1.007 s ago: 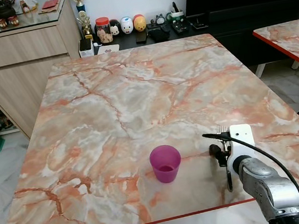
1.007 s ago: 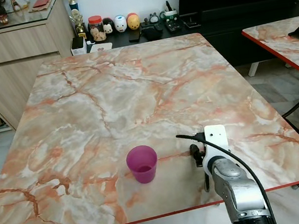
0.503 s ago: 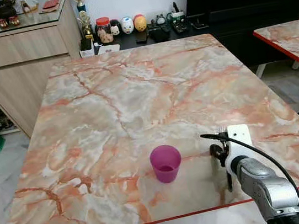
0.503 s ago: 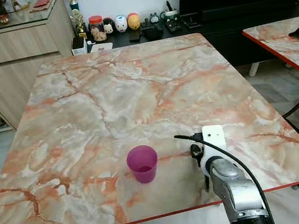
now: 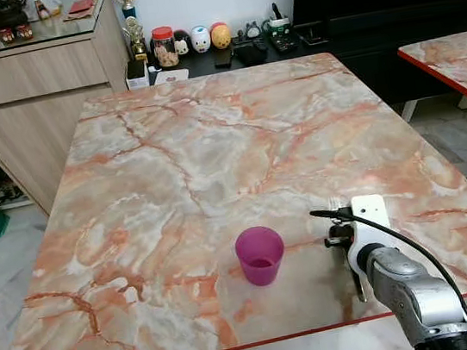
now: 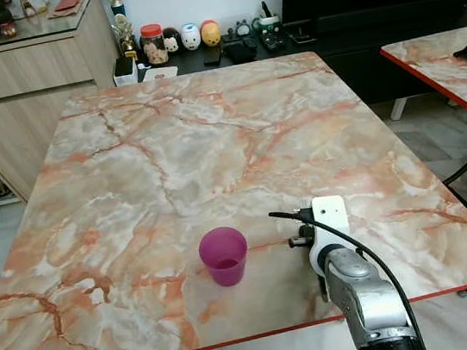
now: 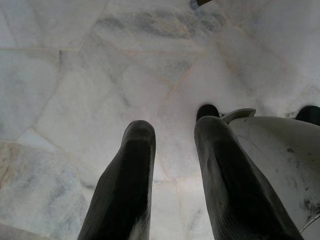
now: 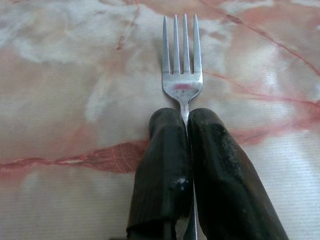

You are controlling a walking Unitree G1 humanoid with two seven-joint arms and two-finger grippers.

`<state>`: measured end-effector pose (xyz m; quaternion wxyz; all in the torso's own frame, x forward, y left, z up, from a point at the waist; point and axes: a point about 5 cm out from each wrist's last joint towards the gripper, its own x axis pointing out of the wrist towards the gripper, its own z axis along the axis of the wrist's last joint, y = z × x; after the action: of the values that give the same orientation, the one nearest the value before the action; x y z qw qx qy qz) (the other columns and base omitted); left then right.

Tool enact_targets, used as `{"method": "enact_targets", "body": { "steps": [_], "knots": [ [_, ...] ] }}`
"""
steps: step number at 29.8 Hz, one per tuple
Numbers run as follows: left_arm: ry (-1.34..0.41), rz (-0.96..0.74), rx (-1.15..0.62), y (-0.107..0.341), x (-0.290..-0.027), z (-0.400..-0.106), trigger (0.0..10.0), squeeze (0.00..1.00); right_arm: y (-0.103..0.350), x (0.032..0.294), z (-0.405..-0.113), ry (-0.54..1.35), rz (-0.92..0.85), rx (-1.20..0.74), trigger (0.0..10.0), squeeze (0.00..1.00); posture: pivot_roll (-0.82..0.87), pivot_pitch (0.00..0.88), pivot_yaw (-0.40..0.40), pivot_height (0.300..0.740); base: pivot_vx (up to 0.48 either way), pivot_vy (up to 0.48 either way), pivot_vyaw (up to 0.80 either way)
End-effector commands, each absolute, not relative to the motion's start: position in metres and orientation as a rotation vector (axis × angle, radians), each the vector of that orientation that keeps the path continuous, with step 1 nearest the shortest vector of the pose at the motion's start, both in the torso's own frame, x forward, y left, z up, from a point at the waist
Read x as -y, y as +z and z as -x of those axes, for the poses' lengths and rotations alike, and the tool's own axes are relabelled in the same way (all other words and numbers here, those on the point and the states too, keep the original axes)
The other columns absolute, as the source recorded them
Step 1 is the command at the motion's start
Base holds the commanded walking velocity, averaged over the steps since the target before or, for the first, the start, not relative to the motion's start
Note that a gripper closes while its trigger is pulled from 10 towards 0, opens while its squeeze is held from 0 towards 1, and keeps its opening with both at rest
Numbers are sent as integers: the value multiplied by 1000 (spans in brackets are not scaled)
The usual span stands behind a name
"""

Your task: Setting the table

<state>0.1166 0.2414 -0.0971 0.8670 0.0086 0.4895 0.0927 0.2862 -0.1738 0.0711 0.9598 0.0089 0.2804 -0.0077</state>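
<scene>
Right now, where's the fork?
The fork is pinched between the right gripper fingers, just above the marble table near its front edge, to the right of the purple cup.

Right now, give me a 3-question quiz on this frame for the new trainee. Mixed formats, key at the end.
1. True or false: the right gripper is shut on the fork.
2. Multiple choice: the purple cup stands A) upright on the marble table, to the robot's left of the right gripper; B) on its side; C) on the floor.
3. Fill in: the left gripper hangs over the pale ____ floor.

Key: 1 true; 2 A; 3 tiled.
</scene>
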Motion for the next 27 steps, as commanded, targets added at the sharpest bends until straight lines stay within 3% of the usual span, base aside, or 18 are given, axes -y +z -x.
{"method": "enact_targets", "body": {
  "steps": [1,9,10,12,13,21,27],
  "knots": [
    [190,-26,-1036,-98,-243,-115,10000,0,71,173,-289,-8,-11,-571,0,0,-55,0,7,732,0,0,0],
    [185,-31,-1039,-98,-242,-114,10000,0,73,169,-291,22,25,-556,0,0,-56,0,6,732,0,0,0],
    [185,-32,-1039,-98,-242,-114,10000,0,75,169,-293,29,53,-537,1961,0,-56,0,6,732,0,0,0],
    [185,-33,-1039,-98,-242,-113,10000,0,76,168,-294,32,69,-528,1961,0,-56,0,5,732,0,0,0],
    [185,-33,-1038,-98,-242,-113,10000,0,78,167,-295,42,76,-514,10000,0,-56,0,5,732,0,0,0],
    [192,-35,-1033,-98,-243,-114,10000,0,116,159,-306,63,161,-189,10000,0,-63,0,7,732,0,0,0],
    [210,-32,-1026,-97,-244,-115,10000,0,141,168,-294,7,262,84,10000,0,-61,0,12,732,0,0,0]
  ]
}}
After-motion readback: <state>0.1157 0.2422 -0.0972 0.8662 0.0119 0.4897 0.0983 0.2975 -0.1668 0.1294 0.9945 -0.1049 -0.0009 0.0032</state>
